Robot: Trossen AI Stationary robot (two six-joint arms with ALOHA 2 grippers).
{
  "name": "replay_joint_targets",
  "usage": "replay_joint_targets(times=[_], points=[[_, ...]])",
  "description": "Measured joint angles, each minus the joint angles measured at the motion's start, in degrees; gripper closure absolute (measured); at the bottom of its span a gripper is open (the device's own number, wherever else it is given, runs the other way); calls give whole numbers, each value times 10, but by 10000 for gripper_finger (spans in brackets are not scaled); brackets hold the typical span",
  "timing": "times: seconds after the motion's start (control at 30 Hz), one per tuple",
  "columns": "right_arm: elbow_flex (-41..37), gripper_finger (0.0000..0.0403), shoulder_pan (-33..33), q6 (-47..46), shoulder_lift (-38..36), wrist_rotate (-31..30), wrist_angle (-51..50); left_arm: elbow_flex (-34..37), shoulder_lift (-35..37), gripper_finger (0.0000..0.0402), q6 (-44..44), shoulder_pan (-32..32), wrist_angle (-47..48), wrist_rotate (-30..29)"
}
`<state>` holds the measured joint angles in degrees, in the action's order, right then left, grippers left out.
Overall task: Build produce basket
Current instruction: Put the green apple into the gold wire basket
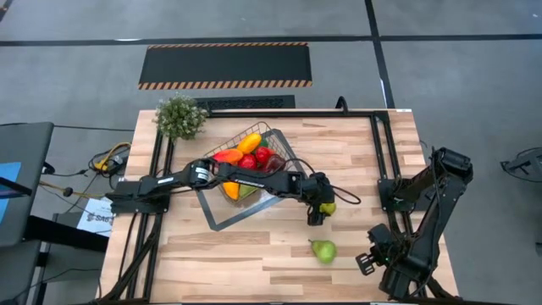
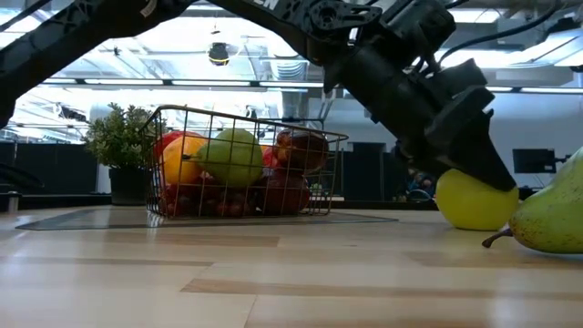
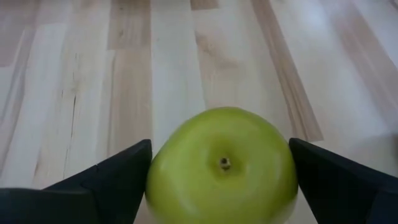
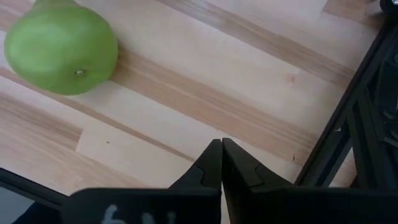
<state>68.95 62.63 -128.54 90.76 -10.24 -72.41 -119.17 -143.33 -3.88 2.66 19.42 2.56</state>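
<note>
Your left gripper (image 1: pixel 325 209) is out past the basket (image 1: pixel 279 142), down at the table (image 1: pixel 254 254), with a yellow-green apple (image 3: pixel 222 167) sitting between its two fingers (image 3: pixel 106 183). In the left wrist view the fingers flank the apple on both sides, spread wide; they look about touching its sides, but you can't tell a firm grip from that. The low view shows the apple (image 2: pixel 474 200) resting on the wood under the gripper (image 2: pixel 469 169), not lifted.

The basket sits near the table's middle, tilted diagonally on its grey tray (image 1: pixel 222 222), already loaded: red, orange, yellow and green fruit (image 1: pixel 246 161) piled inside. In the low view you see a green fruit (image 2: pixel 234 157) and reddish ones (image 2: pixel 296 150) through the wire (image 2: pixel 246 118).

A green pear (image 1: pixel 323 250) lies loose on the table, near the apple and closer to the front edge; in the low view it shows just beside the apple (image 2: pixel 551 219).

Your right gripper (image 4: pixel 221 163) is closed, fingers pressed together and holding nothing, parked at the table's right front corner by the black frame (image 4: pixel 360 124); the pear (image 4: pixel 59 50) lies off ahead of it.

A potted plant (image 1: pixel 179 117) stands at the far left corner.
</note>
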Motion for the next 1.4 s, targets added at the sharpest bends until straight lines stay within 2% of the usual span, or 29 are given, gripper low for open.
replay_joint_targets(times=[0.27, 0.37, 0.5, 0.67, 0.93, 1.2, 1.4], points=[[0, 383, 0, 0, 0, 0, -2, -4, 0, 104, 36, 1, 19, -2], [0, 381, 0, 0, 0, 0, -2, -21, 0, 111, 42, 1, 47, -3], [0, 379, 0, 0, 0, 1, -2, -64, -5, 108, 50, 1, 109, -2], [0, 381, 0, 0, 0, 0, -2, -158, -3, 108, 51, -2, 211, -1], [0, 381, 0, 0, 0, -1, -8, -143, 85, 105, 82, -30, 340, -4], [0, 383, -1, 0, 0, -4, -14, -144, 160, 104, 90, -76, 440, -77], [0, 380, -1, 0, 0, -5, -16, -144, 199, 99, 91, -109, 543, -104]])
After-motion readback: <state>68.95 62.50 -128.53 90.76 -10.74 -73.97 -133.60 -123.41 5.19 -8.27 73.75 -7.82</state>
